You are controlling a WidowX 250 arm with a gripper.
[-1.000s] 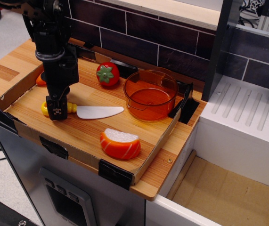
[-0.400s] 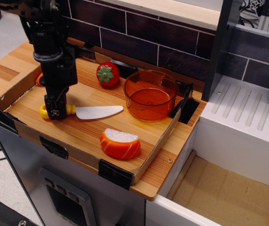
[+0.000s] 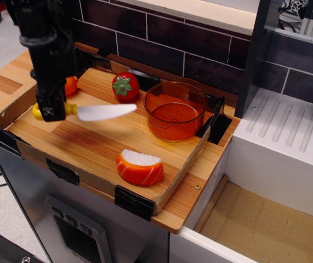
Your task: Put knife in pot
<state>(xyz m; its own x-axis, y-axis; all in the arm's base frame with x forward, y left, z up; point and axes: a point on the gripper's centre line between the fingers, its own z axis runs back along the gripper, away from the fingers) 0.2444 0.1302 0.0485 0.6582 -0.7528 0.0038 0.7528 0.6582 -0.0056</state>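
Above the wooden surface (image 3: 107, 145), at left, tool (image 3: 50, 111) clamped on knife (image 3: 93, 112) by its yellow handle, blade pointing right toward pot (image 3: 175, 111), presumably for carrying across.

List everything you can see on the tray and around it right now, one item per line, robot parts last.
knife: one, yellow handle and white blade, held by the handle, blade pointing toward the pot
pot: one, translucent orange with side handle, back right of tray
tomato: one, red with green top, back of tray
salmon sushi piece: one, orange and white, front of tray
orange toy: one, back left, partly hidden behind the arm
tray: one, wood-look with black corners, on the counter
claw: one, black, closed on the knife handle
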